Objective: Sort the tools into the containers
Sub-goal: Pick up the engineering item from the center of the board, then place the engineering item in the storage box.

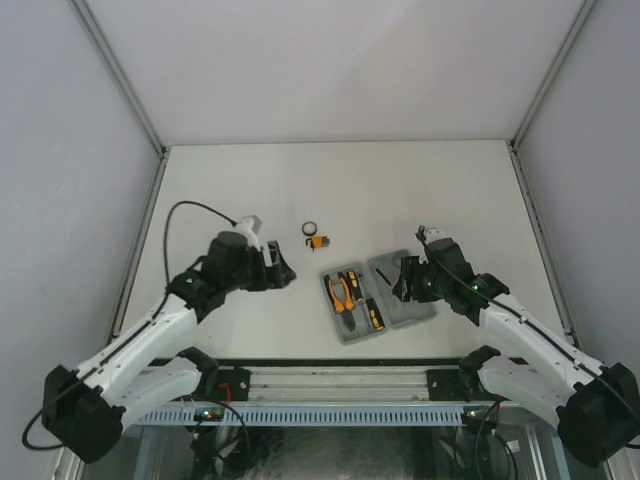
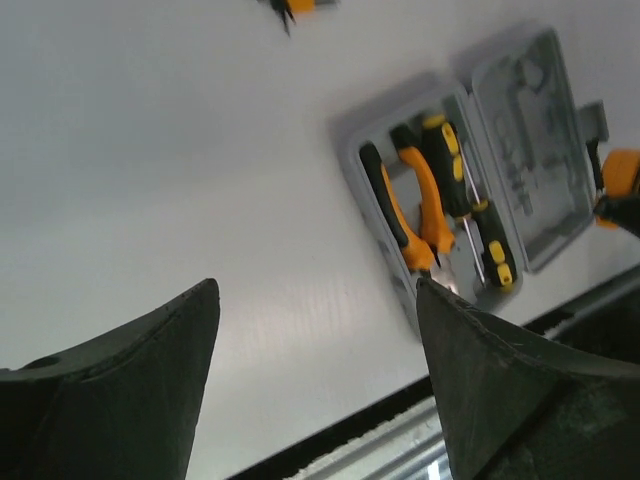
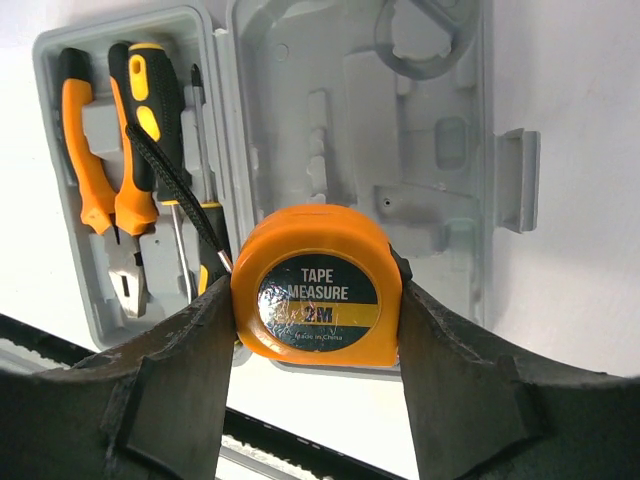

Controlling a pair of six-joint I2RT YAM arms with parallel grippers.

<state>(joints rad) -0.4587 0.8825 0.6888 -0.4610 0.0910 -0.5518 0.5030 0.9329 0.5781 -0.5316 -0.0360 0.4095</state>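
Observation:
The grey hinged case [image 1: 418, 311] lies open near the table's front edge. Its left half holds the orange-handled pliers [image 3: 98, 185] and two black-and-yellow screwdrivers [image 3: 148, 95]. The recesses in the right half [image 3: 340, 110] show bare. My right gripper [image 3: 315, 292] is shut on the round orange tape measure [image 3: 318, 275], held above the middle of that right half. My left gripper [image 2: 318, 290] stands open and empty over bare table, left of the case. The small hex key set [image 1: 320, 241] and the black ring [image 1: 310, 229] lie on the table behind the case.
The tape measure's black cord [image 3: 170, 180] sticks out over the case's right half. The metal front rail [image 1: 340, 385] runs close below the case. White walls [image 1: 330, 70] enclose the table at the back and sides.

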